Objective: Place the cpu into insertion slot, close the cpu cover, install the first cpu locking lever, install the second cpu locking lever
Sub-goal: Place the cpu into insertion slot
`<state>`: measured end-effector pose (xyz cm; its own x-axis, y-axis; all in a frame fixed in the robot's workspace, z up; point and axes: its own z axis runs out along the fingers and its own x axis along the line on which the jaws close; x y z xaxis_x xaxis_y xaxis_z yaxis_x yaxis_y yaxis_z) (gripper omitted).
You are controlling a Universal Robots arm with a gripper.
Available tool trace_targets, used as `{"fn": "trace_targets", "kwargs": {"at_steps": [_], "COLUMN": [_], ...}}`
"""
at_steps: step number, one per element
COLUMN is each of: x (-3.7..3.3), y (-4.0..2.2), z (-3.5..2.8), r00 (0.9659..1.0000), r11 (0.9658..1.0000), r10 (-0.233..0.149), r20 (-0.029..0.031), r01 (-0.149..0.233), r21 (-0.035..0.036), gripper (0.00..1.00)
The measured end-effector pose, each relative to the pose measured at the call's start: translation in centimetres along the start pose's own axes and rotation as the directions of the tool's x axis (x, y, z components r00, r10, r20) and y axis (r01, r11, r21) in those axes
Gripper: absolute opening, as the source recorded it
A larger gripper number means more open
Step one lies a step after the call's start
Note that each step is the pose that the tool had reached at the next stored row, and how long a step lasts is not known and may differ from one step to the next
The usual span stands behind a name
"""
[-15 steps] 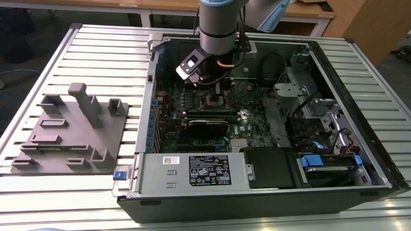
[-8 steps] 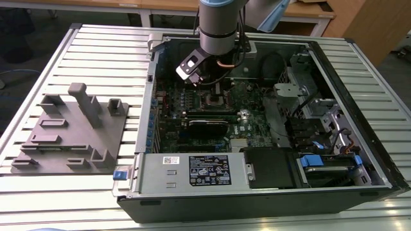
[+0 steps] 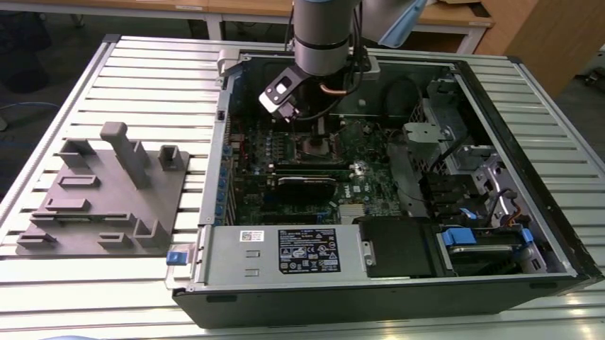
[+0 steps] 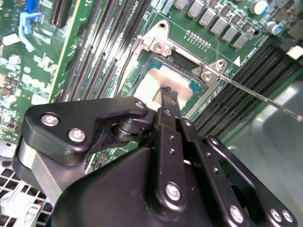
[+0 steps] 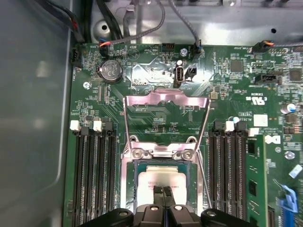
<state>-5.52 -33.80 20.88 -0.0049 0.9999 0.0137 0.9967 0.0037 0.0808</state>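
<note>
Starting at the exterior view's left, there's a grey fixture tray (image 3: pixel 104 195) on the slatted table (image 3: pixel 142 57), well apart from the action. Toward the middle is the open pc case (image 3: pixel 378 308), with the arm reaching down into it and the gripper (image 3: pixel 318 133) right over the insertion slot (image 3: pixel 317 147). In the first wrist view the gripper (image 5: pixel 163 190) has its fingers pressed together with nothing pinched. The tips are over the silver face of the cpu (image 5: pixel 162 175), which looks seated in the insertion slot (image 5: pixel 134 182). I can't tell if they're touching it or just above. The cpu cover (image 5: pixel 165 98) is flipped open, hinged on the slot edge across the cpu from the fingertips, so it's straight ahead of the gripper. In the second wrist view a thin locking lever (image 4: pixel 260 100) angles away from the slot's corner and looks unlatched to me. At the exterior view's right are the blue-tabbed drive bays (image 3: pixel 455 237).
</note>
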Motion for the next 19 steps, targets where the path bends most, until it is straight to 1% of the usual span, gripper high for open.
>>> {"fn": "trace_targets", "kwargs": {"at_steps": [3, 5, 11, 12, 13, 19], "x": [0.01, 0.01, 0.01, 0.01, 0.01, 0.01], "y": [0.04, 0.06, 0.07, 0.07, 0.07, 0.07], "z": [-0.57, -0.79, -0.83, -0.83, -0.84, -0.83], "r00": [1.0000, 1.0000, 1.0000, 1.0000, 1.0000, 1.0000], "r11": [1.0000, 1.0000, 1.0000, 1.0000, 1.0000, 0.9999], "r10": [0.000, 0.000, 0.000, 0.000, 0.000, 0.000], "r20": [0.0001, 0.0003, 0.0000, 0.0000, 0.0002, 0.0001], "r01": [0.000, 0.000, 0.000, 0.000, 0.000, 0.000], "r21": [0.0001, 0.0002, 0.0002, 0.0029, 0.0079, 0.0103], "gripper": [0.11, 0.11, 0.11, 0.11, 0.11, 0.11]}}
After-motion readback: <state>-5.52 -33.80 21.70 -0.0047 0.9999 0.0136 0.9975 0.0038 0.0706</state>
